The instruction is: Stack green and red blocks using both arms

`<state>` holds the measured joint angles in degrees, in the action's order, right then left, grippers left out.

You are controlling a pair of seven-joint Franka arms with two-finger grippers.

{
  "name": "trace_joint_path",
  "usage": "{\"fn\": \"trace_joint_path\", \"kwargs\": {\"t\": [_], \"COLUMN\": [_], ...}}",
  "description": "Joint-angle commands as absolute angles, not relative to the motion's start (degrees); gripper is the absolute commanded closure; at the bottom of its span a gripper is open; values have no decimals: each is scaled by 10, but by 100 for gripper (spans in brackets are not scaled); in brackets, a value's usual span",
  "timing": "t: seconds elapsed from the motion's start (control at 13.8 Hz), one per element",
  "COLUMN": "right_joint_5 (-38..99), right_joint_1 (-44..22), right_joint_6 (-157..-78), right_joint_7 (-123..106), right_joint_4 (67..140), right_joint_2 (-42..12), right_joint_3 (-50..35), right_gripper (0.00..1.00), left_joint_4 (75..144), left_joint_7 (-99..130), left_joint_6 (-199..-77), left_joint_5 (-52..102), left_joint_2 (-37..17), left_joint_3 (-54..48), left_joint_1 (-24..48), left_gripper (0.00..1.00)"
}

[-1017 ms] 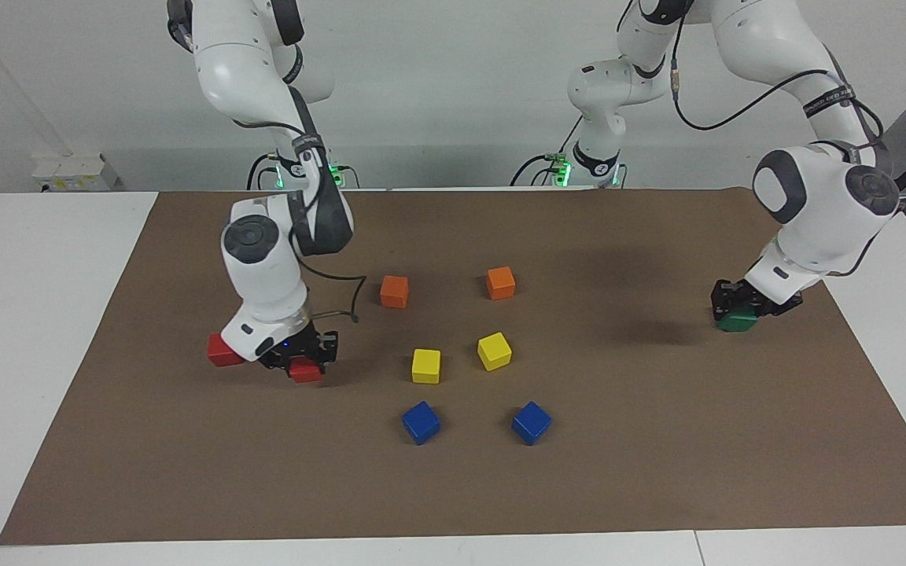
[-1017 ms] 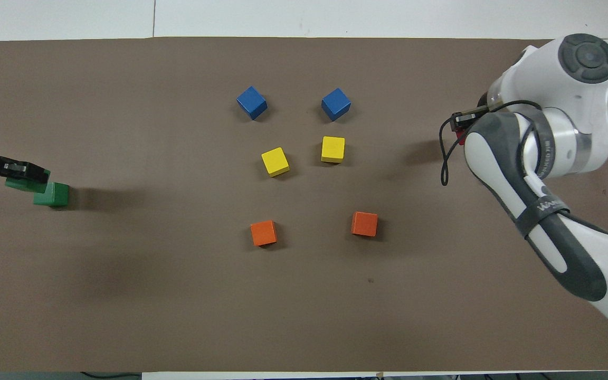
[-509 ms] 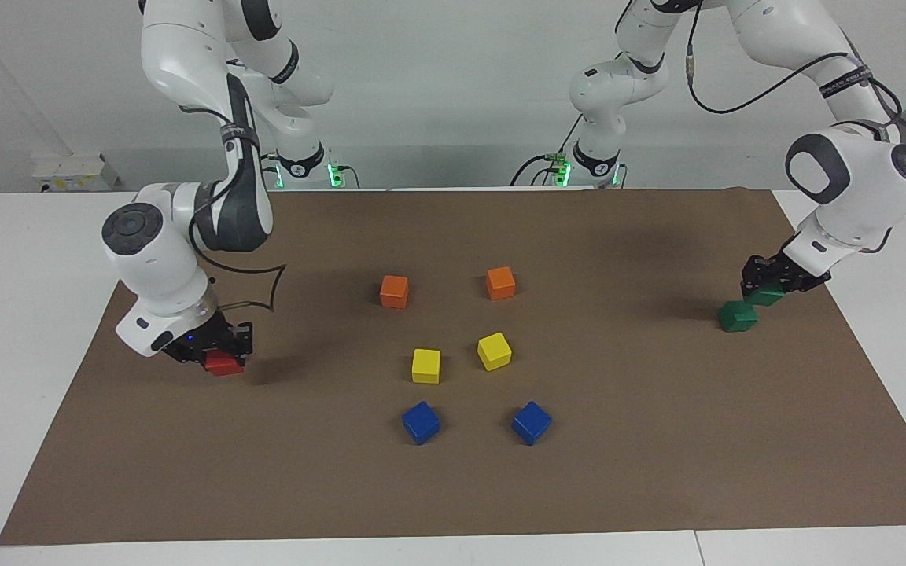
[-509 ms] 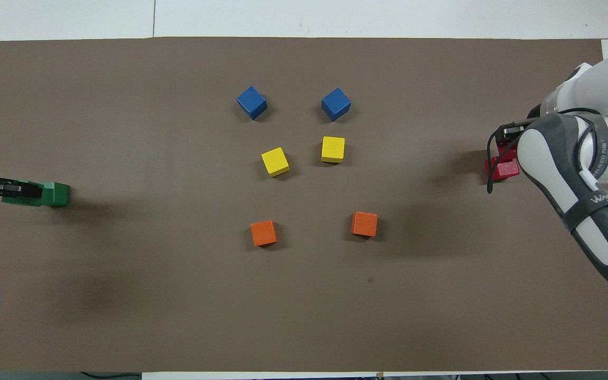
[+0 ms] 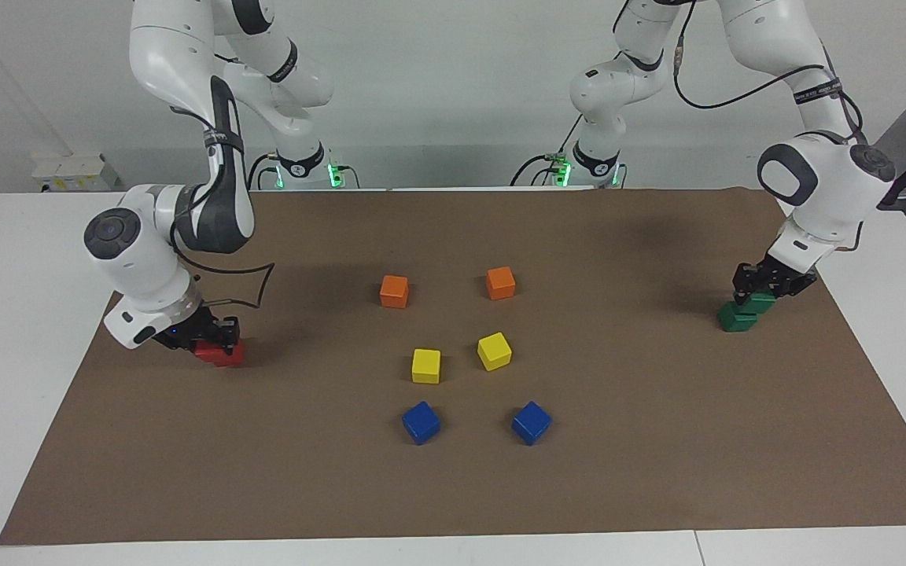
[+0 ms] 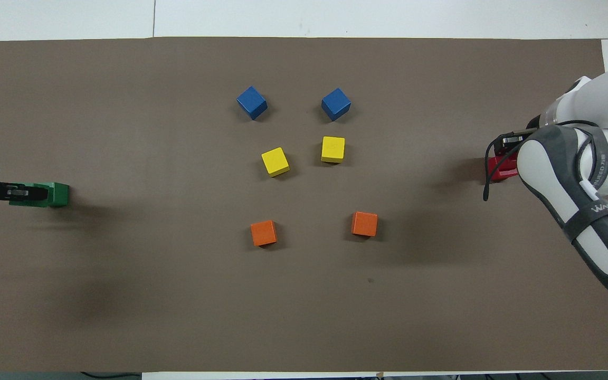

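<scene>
Over lower cubes, held cubes (image 5: 760, 299) now lowered

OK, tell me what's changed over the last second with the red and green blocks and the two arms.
The right gripper carried its red block toward the right arm's end of the table and lowered it onto the other red block. The left gripper lowered its green block onto the second green block. Both are shut on their blocks. The orange, yellow and blue cubes have not moved.
</scene>
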<state>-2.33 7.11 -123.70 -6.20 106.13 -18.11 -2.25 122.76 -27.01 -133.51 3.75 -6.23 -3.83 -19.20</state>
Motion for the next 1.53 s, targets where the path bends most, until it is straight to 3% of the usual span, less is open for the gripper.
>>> {"fn": "trace_joint_path", "kwargs": {"t": [0.0, 0.51, 1.16, 1.24, 1.31, 1.38, 1.45], "right_joint_5": [-15, -15, -18, -18, -18, -18, -18], "right_joint_1": [79, 76, 80, 80, 80, 80, 80], "right_joint_6": [-1263, -1306, -1331, -1332, -1335, -1345, -1349], "right_joint_7": [-74, -126, -167, -168, -168, -168, -168], "right_joint_4": [1111, 1170, 1188, 1188, 1188, 1189, 1190], "right_joint_2": [-149, -122, -118, -118, -118, -118, -119], "right_joint_3": [-30, -29, -28, -28, -28, -28, -28], "right_gripper": [100, 100, 100, 100, 100, 100, 100], "left_joint_4": [1256, 1278, 1274, 1272, 1271, 1270, 1270], "left_joint_7": [-276, -276, -275, -277, -279, -282, -282], "left_joint_6": [-1358, -1403, -1429, -1429, -1429, -1426, -1426], "left_joint_5": [52, 59, 59, 59, 59, 59, 58], "left_joint_2": [-39, -43, -50, -53, -54, -54, -54], "left_joint_3": [-43, -43, -43, -43, -43, -43, -43], "left_joint_1": [-201, -200, -190, -186, -185, -185, -185], "left_gripper": [100, 100, 100, 87, 28, 0, 0]}}
